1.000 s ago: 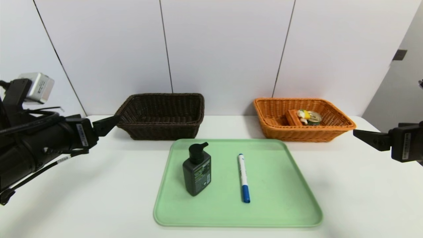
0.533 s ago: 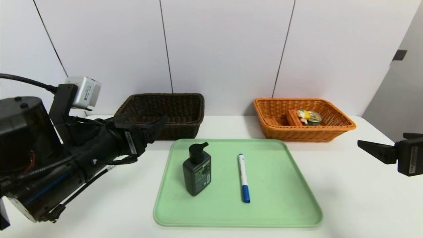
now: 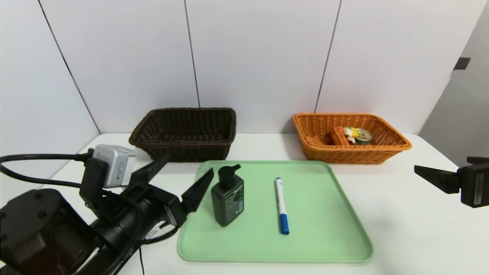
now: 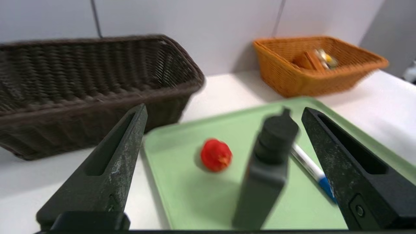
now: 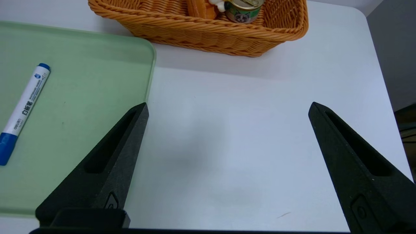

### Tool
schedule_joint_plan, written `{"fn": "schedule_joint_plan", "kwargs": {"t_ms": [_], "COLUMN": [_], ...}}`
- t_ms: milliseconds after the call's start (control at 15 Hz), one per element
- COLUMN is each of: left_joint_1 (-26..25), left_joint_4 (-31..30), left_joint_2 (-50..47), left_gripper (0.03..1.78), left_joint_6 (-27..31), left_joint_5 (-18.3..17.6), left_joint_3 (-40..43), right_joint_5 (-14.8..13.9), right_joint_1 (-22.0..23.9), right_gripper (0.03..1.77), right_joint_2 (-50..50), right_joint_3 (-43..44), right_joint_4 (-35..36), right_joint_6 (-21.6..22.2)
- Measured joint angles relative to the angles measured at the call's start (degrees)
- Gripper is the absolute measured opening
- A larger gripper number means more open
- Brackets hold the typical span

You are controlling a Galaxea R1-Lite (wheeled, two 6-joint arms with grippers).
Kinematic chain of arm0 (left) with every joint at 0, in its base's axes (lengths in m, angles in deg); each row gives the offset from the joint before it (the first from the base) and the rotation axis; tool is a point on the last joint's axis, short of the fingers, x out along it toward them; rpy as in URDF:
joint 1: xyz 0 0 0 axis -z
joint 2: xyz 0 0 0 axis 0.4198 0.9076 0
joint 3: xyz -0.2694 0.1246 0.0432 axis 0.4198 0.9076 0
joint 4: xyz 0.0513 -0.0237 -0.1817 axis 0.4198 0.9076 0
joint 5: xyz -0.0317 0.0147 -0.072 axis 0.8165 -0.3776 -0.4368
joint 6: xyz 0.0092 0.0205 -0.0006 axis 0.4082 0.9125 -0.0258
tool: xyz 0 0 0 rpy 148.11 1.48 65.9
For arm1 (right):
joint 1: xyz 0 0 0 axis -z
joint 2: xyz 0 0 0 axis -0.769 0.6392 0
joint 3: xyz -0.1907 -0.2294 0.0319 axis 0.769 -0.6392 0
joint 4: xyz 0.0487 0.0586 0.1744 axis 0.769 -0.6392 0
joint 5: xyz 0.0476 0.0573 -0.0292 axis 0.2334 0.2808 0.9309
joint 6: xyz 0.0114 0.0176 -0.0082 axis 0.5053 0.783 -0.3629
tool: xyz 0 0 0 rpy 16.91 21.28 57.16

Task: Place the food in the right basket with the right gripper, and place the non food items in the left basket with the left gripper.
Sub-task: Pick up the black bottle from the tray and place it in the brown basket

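White wall panels stand behind a white surface, and on it lies a green tray. A brown basket sits at 11 o'clock from the tray and an orange basket at 1 o'clock, both against the wall.

We cannot see the brown basket's floor, as its near wall hides it. In the orange basket we make out a can and an orange pack; a small white and yellow thing on top of them is too small to name. The left wrist view is blurred. It shows a small round red thing on the tray beside the bottle, and we cannot find it in the head view.

The bottle stands upright at 9 o'clock from the tray's centre, with its pump spout pointing toward about 1 o'clock. The pen lies flat near the centre. Its long axis runs from 12 to 6 o'clock, with the blue cap at the 6 o'clock end.

Our left hand hangs at 9 o'clock from the bottle, just beside it and not touching. Its fingers are spread wide and hold nothing, and they point at the bottle. Our right hand is cut off by the frame edge at 3 o'clock, well apart from the tray. It is spread wide above bare surface and holds nothing.
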Motion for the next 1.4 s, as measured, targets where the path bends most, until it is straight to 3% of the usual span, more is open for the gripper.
{"fn": "schedule_joint_plan", "kwargs": {"t_ms": [467, 1400], "left_joint_1": [5.8, 6.1], "left_joint_4": [-0.1, -0.1], "left_joint_2": [0.5, 15.1], "left_gripper": [1.69, 1.69], "left_joint_6": [-0.3, -2.5], "left_joint_5": [-0.1, 1.2], "left_joint_3": [4.9, -5.1], "right_joint_5": [0.0, 0.2], "right_joint_1": [0.1, 0.2], "right_gripper": [1.7, 1.7], "right_joint_2": [0.3, 0.7], "right_joint_3": [-0.6, -0.7], "right_joint_4": [0.2, 0.4], "right_joint_6": [0.0, 0.4]}}
